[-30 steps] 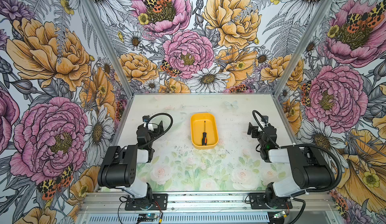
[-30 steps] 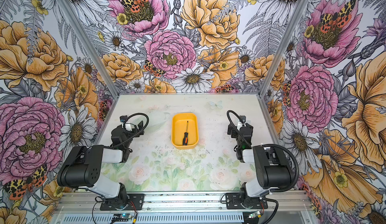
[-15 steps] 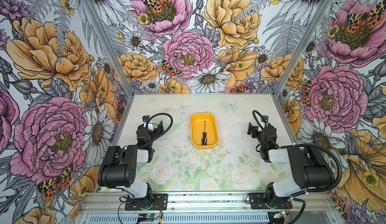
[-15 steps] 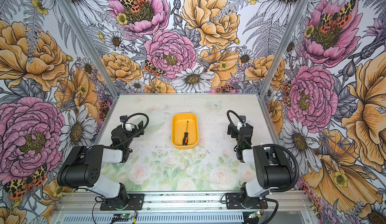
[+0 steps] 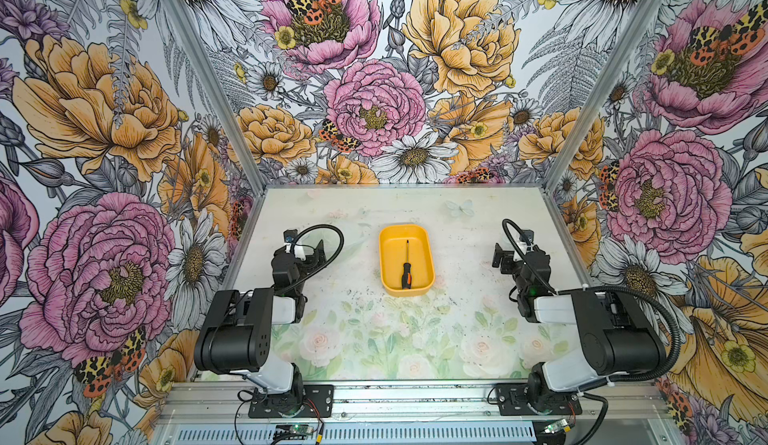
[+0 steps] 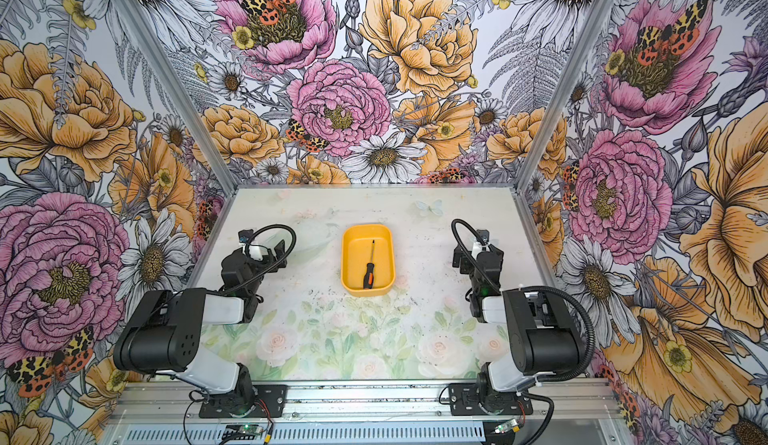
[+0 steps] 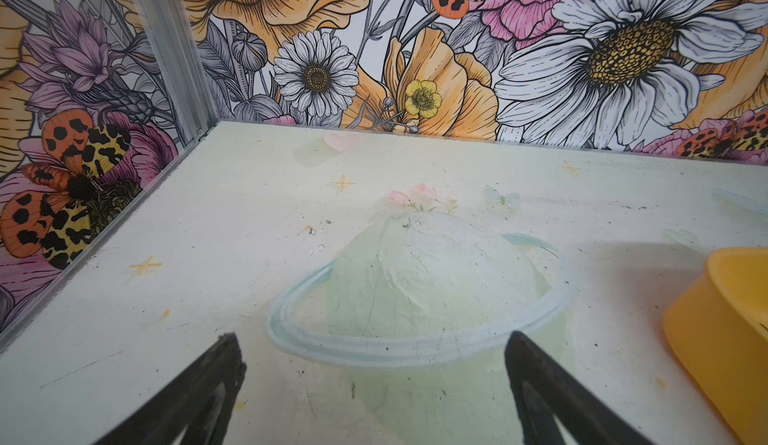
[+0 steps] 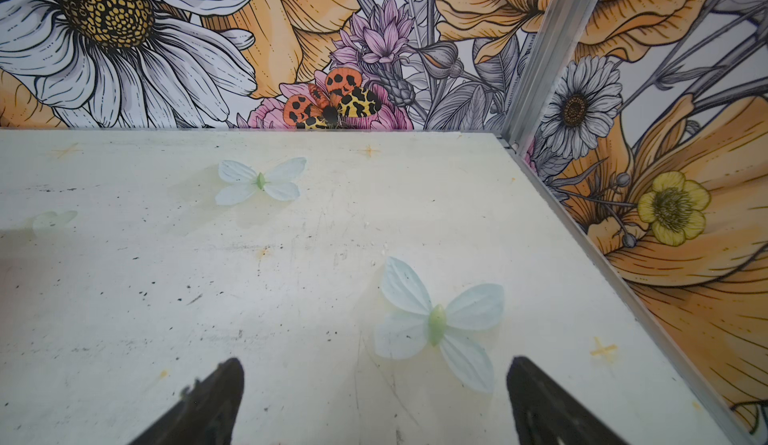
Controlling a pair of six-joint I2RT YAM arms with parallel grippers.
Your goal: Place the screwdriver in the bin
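Inside smooth rounded yellow bin (image 5: 390, 256), slim metal-shafted screwdriver (image 5: 406, 265), left tool (image 7: 372, 339), right tool (image 8: 374, 360) both gaping, empty

No text, label, brand, number or sign can be read anywhere in these views; the printed patterns carry only flowers and insects.

In the left wrist view we see only a corner of the bin (image 7: 723, 339); the edge cuts off the rest. The left gripper (image 7: 372, 337) and right gripper (image 8: 374, 360) show just their finger ends, cropped by the frame. On the screwdriver (image 5: 406, 268) the tip is too small to read.
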